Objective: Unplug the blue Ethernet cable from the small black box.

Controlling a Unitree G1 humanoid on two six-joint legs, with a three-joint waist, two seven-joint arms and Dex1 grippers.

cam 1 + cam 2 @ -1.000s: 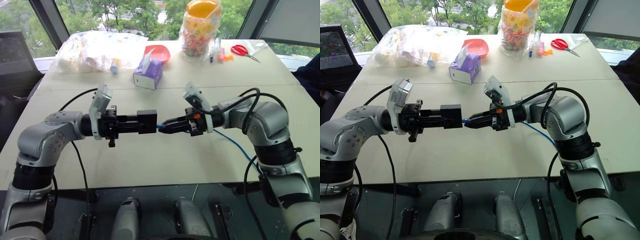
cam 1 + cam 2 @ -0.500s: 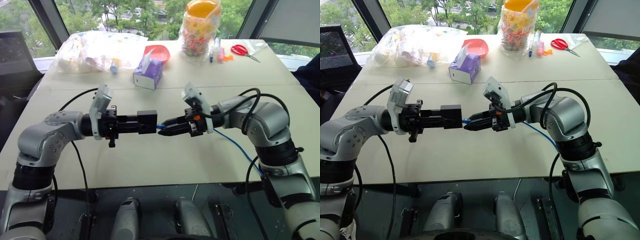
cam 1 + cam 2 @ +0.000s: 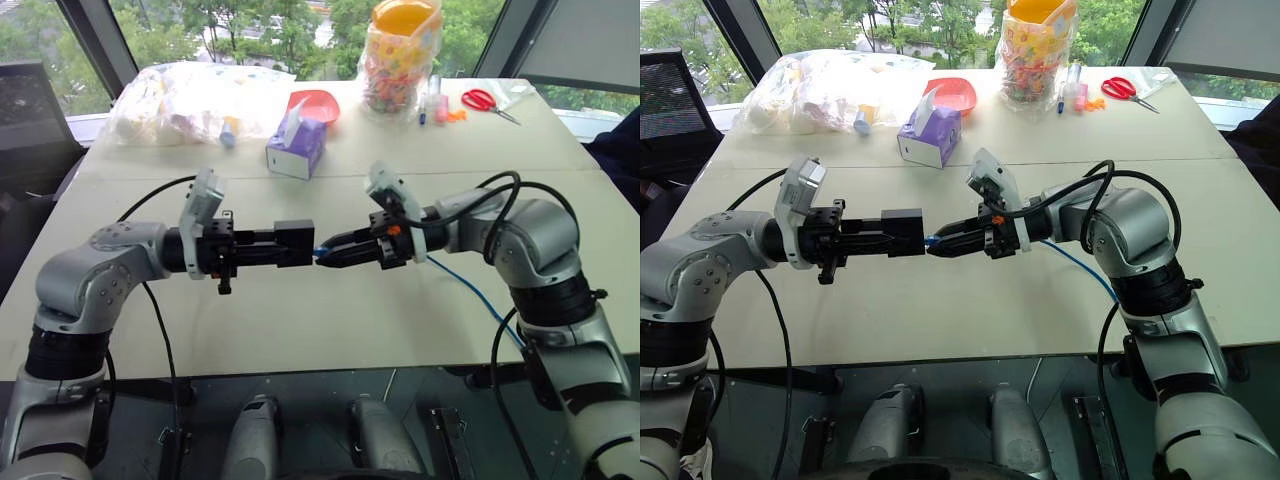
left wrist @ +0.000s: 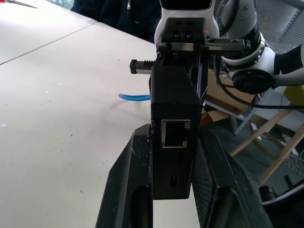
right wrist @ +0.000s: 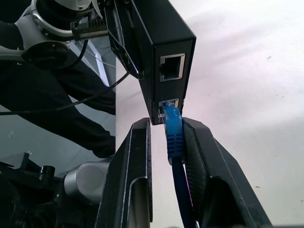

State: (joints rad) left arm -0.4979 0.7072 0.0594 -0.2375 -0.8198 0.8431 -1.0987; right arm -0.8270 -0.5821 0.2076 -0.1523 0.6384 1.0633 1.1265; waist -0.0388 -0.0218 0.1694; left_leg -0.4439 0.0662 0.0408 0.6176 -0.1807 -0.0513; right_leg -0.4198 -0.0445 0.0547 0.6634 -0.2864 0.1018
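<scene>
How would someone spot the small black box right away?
Above the middle of the beige table, the left gripper holds the small black box off the surface. It is flat, matte black, with the blue Ethernet cable at its lower port, unlike the purple tissue box behind.

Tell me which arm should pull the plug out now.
Right. Its gripper already straddles the blue cable at the plug, which sits in the box; the left gripper is clamped on the box, steadying it.
</scene>
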